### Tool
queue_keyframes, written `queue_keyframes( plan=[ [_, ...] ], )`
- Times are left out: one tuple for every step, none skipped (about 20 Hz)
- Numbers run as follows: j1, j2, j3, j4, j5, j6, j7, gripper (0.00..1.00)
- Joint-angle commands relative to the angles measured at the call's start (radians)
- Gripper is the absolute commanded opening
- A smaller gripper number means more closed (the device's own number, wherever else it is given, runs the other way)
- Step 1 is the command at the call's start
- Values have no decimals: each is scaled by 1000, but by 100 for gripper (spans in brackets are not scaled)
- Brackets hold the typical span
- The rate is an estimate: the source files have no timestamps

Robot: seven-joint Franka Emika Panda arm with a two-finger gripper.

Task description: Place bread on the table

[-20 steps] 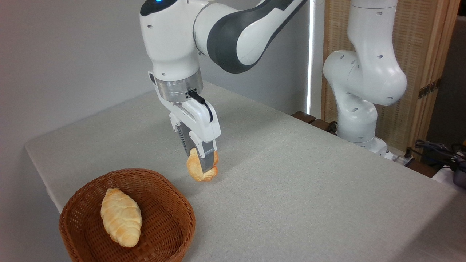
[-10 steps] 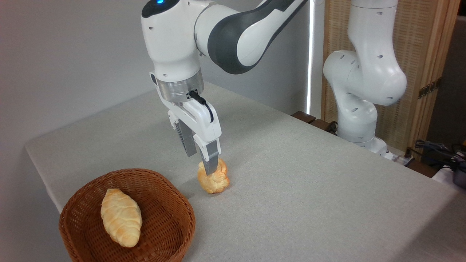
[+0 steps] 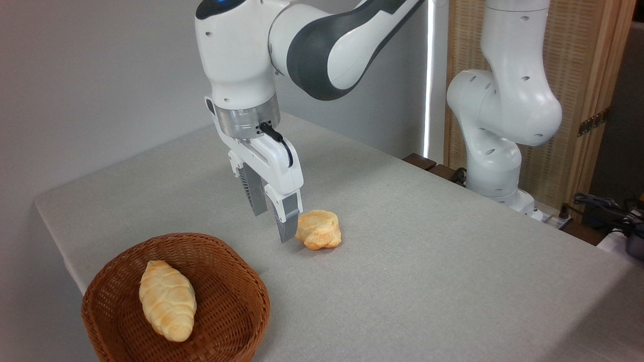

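Stretching across most of the view, the worktop [image 3: 427, 261] is a wide flat surface under grey-beige woven cloth, bare enough to take whatever is set down on it. Above it bends the white and dark grey arm [image 3: 312, 45], reaching down from the upper right so that its wrist points almost straight at the cloth. At the near left corner sits a round brown wicker basket [image 3: 236, 281], holding a long pale loaf [image 3: 167, 300] that lies along its floor; the basket seems to serve as the store from which bread is taken. The pincer [image 3: 271, 221] hangs just above the cloth with its two fingers spread apart and nothing between them, released. Just to its right, close beside one finger but seemingly clear of it, the bread [image 3: 318, 230] lies on the worktop, a stubby golden roll resting on its side, outside the basket and near it. By this layout the job looks done, with only a retreat left. No brand, label or writing can be read anywhere.
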Motion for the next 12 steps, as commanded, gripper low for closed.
queue_keyframes(
  plan=[
    [5,-11,13,38,3,2,-39,100],
    [7,-5,14,57,8,2,-51,100],
    [8,2,17,72,14,2,-56,100],
    [8,7,31,90,20,2,-57,100],
    [8,15,43,106,20,2,-57,100],
    [8,19,45,124,20,2,-59,100],
    [8,28,53,138,20,2,-68,100],
    [8,39,59,152,20,2,-85,100],
    [8,44,59,161,22,2,-103,100],
    [8,50,59,170,23,2,-118,100],
    [7,53,60,181,44,-4,-122,100],
    [7,53,59,189,96,-15,-123,100]
  ],
)
